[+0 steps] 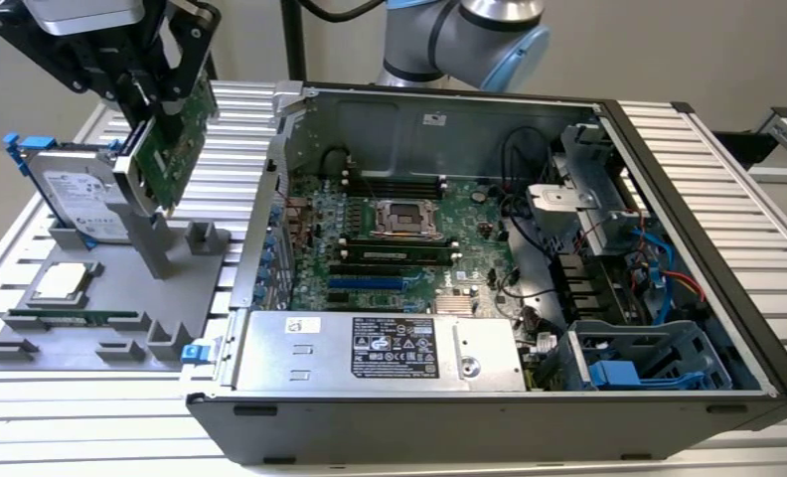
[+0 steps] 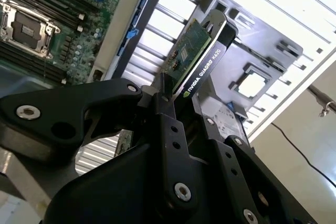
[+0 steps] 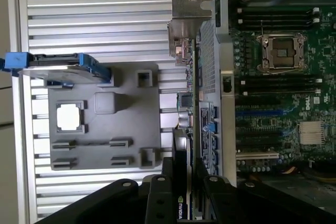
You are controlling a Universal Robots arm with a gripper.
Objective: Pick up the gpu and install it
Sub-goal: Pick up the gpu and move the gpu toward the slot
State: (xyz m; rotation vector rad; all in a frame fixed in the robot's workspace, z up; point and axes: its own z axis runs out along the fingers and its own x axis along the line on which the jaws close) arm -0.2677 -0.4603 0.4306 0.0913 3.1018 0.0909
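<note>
I have the gpu clamped in the end effector. It hangs on edge above the grey holder tray on the table, at the exterior view's left of the open computer case. I judge the upright hold keeps it clear of the tray's posts and of the hard drive just beside it. It is a green card with a black cooler on one face and a silver bracket at the end away from the grip.
</note>
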